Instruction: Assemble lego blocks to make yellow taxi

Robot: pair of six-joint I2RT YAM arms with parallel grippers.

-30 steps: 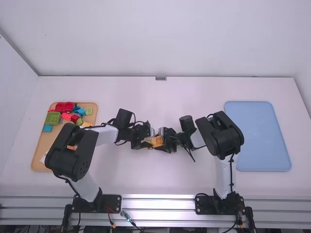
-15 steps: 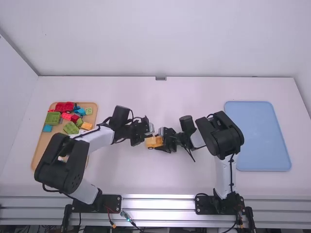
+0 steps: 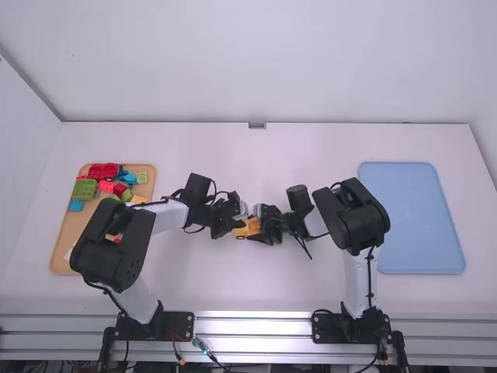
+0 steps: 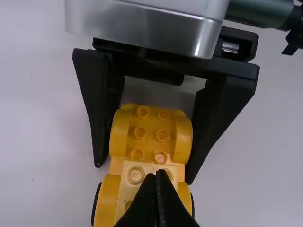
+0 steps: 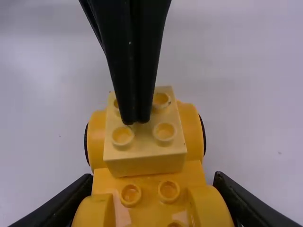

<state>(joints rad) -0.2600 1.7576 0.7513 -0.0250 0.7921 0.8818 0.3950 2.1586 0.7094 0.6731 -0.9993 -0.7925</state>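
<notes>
the left arm [image 3: 116, 245] and the right arm [image 3: 353, 214] look alike, with fat black joints and smooth white parts in between. thin black cables [image 3: 371, 280] run along both arms and bend in loops. each arm has a flat black plate [image 3: 175, 325] by its foot. the left gripper [image 3: 237, 225] and the right gripper [image 3: 260, 226] have black fingers with skinny tips. the right one has a shiny silver shell [image 4: 142, 35] with round corners.
</notes>
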